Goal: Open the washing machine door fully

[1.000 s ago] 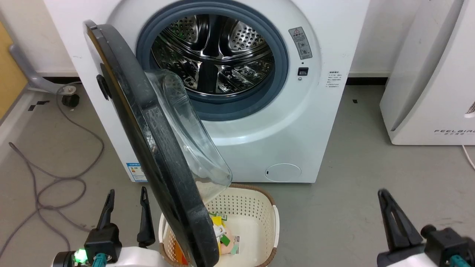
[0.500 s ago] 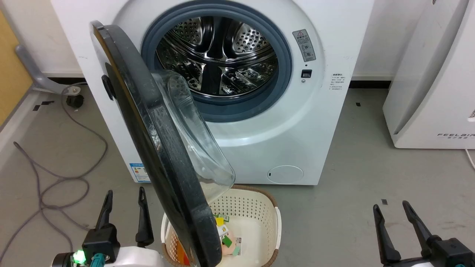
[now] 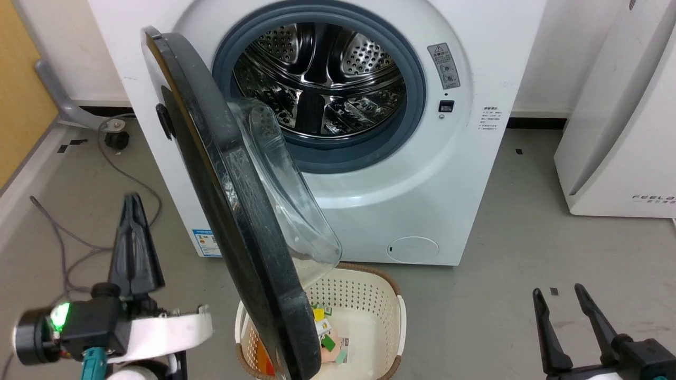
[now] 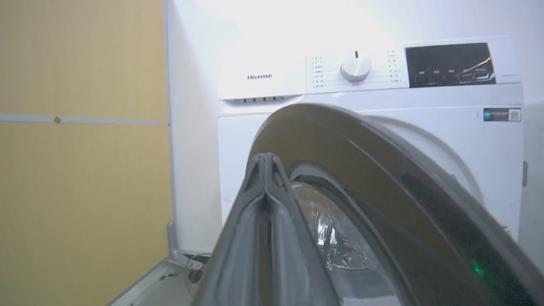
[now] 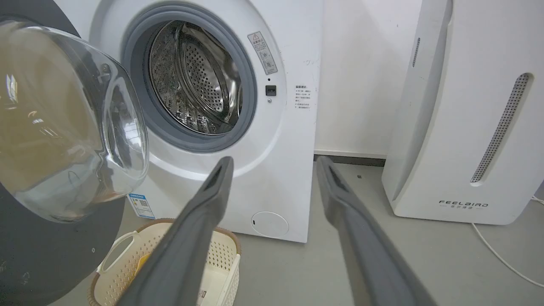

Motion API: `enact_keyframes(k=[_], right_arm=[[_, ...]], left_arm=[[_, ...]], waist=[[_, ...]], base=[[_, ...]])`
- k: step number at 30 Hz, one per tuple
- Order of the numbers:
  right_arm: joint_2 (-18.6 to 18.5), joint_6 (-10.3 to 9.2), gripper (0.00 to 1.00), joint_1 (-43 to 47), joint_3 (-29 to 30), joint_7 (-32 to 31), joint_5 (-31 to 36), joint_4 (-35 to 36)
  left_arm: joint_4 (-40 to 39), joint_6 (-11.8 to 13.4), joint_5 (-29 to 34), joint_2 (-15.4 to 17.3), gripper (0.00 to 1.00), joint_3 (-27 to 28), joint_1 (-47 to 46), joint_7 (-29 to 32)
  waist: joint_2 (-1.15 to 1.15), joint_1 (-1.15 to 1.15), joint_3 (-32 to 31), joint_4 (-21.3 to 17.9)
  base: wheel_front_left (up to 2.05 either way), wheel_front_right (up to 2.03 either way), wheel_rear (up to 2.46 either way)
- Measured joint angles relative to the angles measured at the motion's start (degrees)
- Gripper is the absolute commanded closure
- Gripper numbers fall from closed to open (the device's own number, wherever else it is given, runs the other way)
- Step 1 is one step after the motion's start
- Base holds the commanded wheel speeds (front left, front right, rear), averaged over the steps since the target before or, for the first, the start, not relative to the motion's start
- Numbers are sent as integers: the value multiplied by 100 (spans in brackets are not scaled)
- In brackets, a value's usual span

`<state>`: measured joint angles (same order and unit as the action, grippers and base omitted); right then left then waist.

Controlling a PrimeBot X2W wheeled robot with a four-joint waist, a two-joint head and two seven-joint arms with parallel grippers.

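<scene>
The white washing machine [image 3: 422, 174] stands with its steel drum exposed. Its door [image 3: 232, 211], a black disc with a clear glass bowl, is hinged on the left and swung out roughly square to the front, edge toward me. My left gripper [image 3: 132, 200] is shut with nothing in it. It points up on the door's outer side, a gap away from the rim. In the left wrist view the shut left gripper [image 4: 265, 157] aims at the door's [image 4: 382, 178] glossy outer face. My right gripper [image 3: 557, 290] is open and empty at the lower right, far from the door [image 5: 72, 127].
A cream laundry basket [image 3: 369, 295] with clothes sits on the floor under the door's lower edge. A white FEELBIRD appliance [image 3: 618, 132] stands to the right. A grey cable [image 3: 68, 248] loops across the floor at left, by a yellow panel [image 3: 21, 79].
My left gripper has shut, turned side-on and risen beside the door's outer side. The right gripper has gone from shut to open. The camera has shifted a little; the door has not swung.
</scene>
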<state>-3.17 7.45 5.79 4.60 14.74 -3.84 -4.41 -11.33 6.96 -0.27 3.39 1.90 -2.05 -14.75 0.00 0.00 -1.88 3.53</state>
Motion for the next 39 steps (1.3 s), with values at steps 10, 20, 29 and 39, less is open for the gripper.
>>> enact_keyframes(k=[10, 20, 29, 39], right_arm=[[2, 0, 0, 76, 16, 0, -141, 144], [2, 0, 0, 76, -12, 0, -165, 146], [2, 0, 0, 76, -57, 0, -174, 144], [2, 0, 0, 76, -60, 0, -180, 137]], left_arm=[[-1073, -160, 168, 0, 100, -917, -123, -1], [-1171, -514, 112, -15, 100, -2019, -174, -1], [-969, -676, 127, -29, 100, -2896, -163, -1], [-536, -911, 125, -20, 100, -3662, 77, -1]], waist=[[0, 0, 3, -23], [0, 0, -14, -20], [0, 0, -19, 0], [0, 0, -5, 101]], base=[[0, 0, 0], [0, 0, 0], [0, 0, 0], [0, 0, 0]])
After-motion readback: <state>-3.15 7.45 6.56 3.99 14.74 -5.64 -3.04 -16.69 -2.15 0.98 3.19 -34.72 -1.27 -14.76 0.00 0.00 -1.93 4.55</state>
